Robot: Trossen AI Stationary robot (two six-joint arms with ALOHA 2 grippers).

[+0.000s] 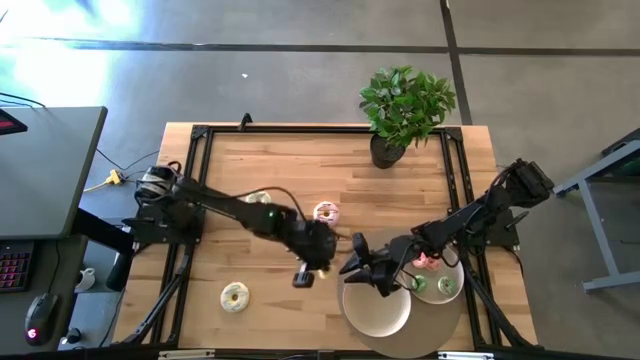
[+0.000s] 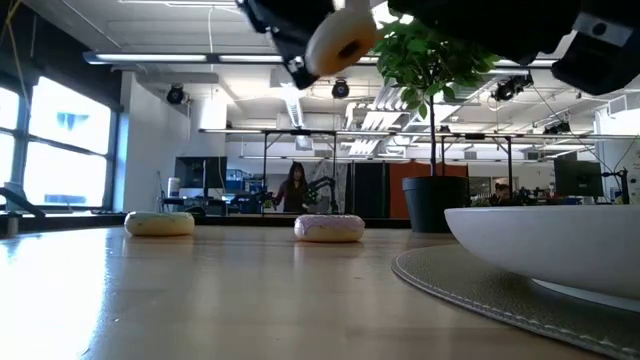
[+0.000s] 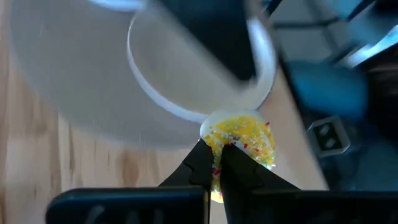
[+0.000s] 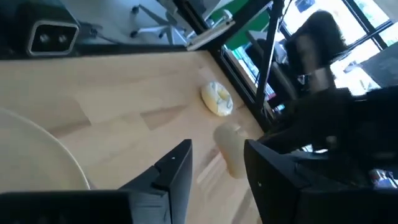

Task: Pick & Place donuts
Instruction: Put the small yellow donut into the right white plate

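Note:
A yellow-sprinkled donut (image 3: pixel 241 135) is up in the air near the middle of the table, with my left gripper (image 3: pixel 214 163) shut on it; it also shows high in the low view (image 2: pixel 343 40). Just to its right, my right gripper (image 1: pixel 354 262) stands open over the round pale plate (image 1: pixel 376 310) and holds nothing. A pink donut (image 1: pixel 326 211), a pale donut (image 1: pixel 257 197) and a yellowish donut (image 1: pixel 235 296) lie flat on the wood. More donuts (image 1: pixel 430 275) lie at the right, on a second round plate (image 1: pixel 440 318). My left gripper pinches the yellow donut by the near part of its ring (image 3: pixel 217 149) between its two fingers. The fingers slant downward from the table's left. The donut is lifted well clear of the table and tilted (image 2: pixel 343 40).
A potted plant (image 1: pixel 404 110) stands at the back of the table, right of the middle. A black frame (image 1: pixel 200 170) runs along the table's edges. In the low view the white plate (image 2: pixel 560 245) rises at the right on its grey mat (image 2: pixel 470 285).

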